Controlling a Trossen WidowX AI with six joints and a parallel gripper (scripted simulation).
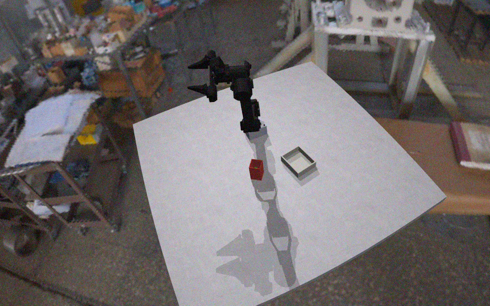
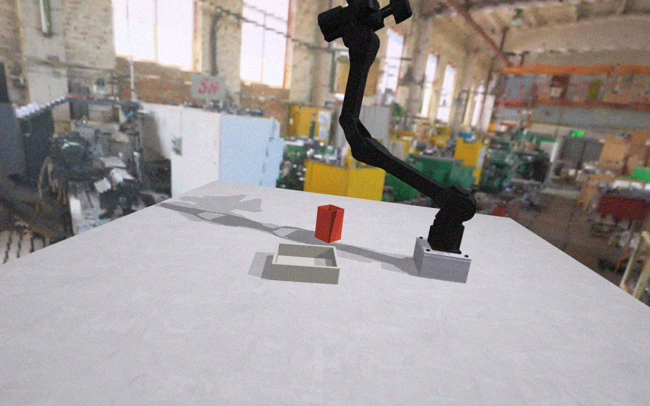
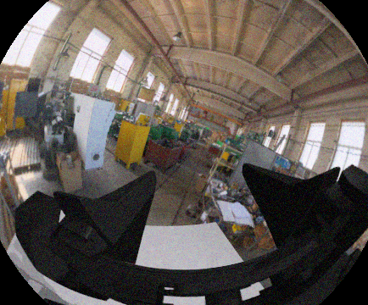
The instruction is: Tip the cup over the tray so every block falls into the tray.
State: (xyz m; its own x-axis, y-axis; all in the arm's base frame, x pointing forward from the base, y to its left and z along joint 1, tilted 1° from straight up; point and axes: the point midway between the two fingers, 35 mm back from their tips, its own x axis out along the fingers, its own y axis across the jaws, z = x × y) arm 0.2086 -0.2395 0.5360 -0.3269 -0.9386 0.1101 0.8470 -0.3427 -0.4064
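Note:
A red cup (image 1: 256, 174) (image 2: 328, 226) stands upright on the table, apart from the tray. A bit of green shows inside the cup in the top view; how many blocks it holds is hidden. The shallow grey-white tray (image 1: 292, 168) (image 2: 304, 274) lies beside the cup, and no blocks show in it. My gripper (image 1: 188, 77) (image 3: 200, 172) is open with nothing between its fingers. It is high above the table, away from the cup, and points off to the side. In the exterior view the fingers are not clearly seen.
The white table (image 1: 201, 152) (image 2: 317, 343) carries the cup, the tray and the grey arm base (image 2: 440, 267). In the top view the base is behind the cup and tray. The arm's shadow falls across the table past the cup.

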